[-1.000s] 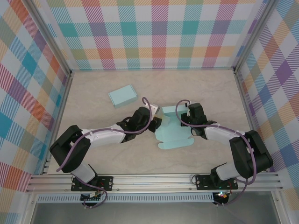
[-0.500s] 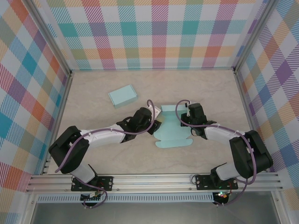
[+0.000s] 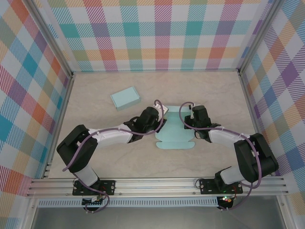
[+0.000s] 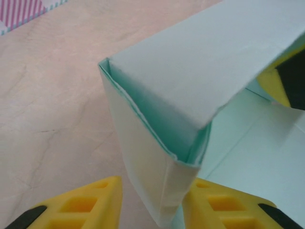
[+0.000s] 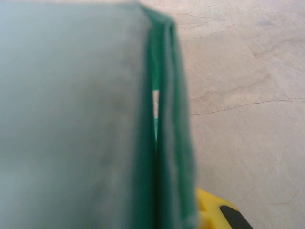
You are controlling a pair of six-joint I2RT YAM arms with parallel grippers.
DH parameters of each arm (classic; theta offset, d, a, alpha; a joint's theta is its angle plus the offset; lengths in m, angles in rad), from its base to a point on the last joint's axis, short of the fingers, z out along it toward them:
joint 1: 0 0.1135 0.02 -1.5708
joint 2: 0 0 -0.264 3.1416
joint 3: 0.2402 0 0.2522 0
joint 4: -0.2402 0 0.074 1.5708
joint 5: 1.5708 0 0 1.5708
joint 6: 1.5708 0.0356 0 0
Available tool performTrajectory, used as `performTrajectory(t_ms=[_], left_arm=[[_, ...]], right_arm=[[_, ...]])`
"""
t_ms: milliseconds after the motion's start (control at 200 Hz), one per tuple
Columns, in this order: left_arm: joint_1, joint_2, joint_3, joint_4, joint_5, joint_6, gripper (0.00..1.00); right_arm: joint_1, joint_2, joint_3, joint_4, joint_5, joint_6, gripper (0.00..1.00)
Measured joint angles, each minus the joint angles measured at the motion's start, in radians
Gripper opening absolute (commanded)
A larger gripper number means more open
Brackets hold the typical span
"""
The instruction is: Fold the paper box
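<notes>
The table point(image 3: 214, 90) is a pale beige slab with faint marble veining. It is closed in on three sides by plaid walls point(image 3: 157, 33) in pastel teal, pink, orange and purple. An aluminium rail point(image 3: 157, 183) runs along the near edge, where both arm bases are bolted.

Near the middle of the table lies the pale teal paper box point(image 3: 174, 136), partly folded. Its base panel is flat on the surface with a scalloped flap toward the near edge, and its side walls are raised at left and right. Well apart from it, toward the far left, sits a second teal box point(image 3: 125, 98), closed up and lying flat.

The left gripper point(image 3: 161, 120) is at the box's left wall. In the left wrist view its yellow fingers point(image 4: 81, 207) straddle the upright doubled wall. The jaws are partly open: the right finger is against the paper, and a strip of table shows between the left finger and the wall. A flap slopes over the top of that corner, and a yellow-and-black fingertip point(image 4: 274, 83) shows beyond it.

The right gripper point(image 3: 189, 123) is at the box's right wall with its jaws closed on the folded paper. In the right wrist view the doubled edge stands blurred close to the lens, with one yellow finger point(image 5: 212, 210) on its outer side.
</notes>
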Motion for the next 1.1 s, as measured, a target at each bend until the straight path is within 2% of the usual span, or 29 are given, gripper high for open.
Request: performTrajectory(t_ms=[140, 345, 695, 915, 1100], left_arm=[[-0.018, 0.015, 0.0, 0.068, -0.103, -0.003, 0.23], [-0.047, 0.043, 0.0, 0.152, -0.268, -0.012, 0.16], [-0.066, 0.086, 0.024, 0.208, -0.558, -0.069, 0.09], [-0.073, 0.086, 0.031, 0.201, -0.663, -0.111, 0.08], [-0.058, 0.076, 0.031, 0.121, -0.701, -0.232, 0.09]], right_arm=[[0.003, -0.009, -0.003, 0.019, -0.005, 0.012, 0.0], [0.046, -0.01, 0.003, 0.016, 0.016, 0.073, 0.0], [0.219, -0.02, 0.051, -0.043, 0.199, 0.241, 0.0], [0.288, -0.019, 0.064, -0.053, 0.246, 0.331, 0.0], [0.34, -0.003, 0.081, -0.062, 0.267, 0.354, 0.0]])
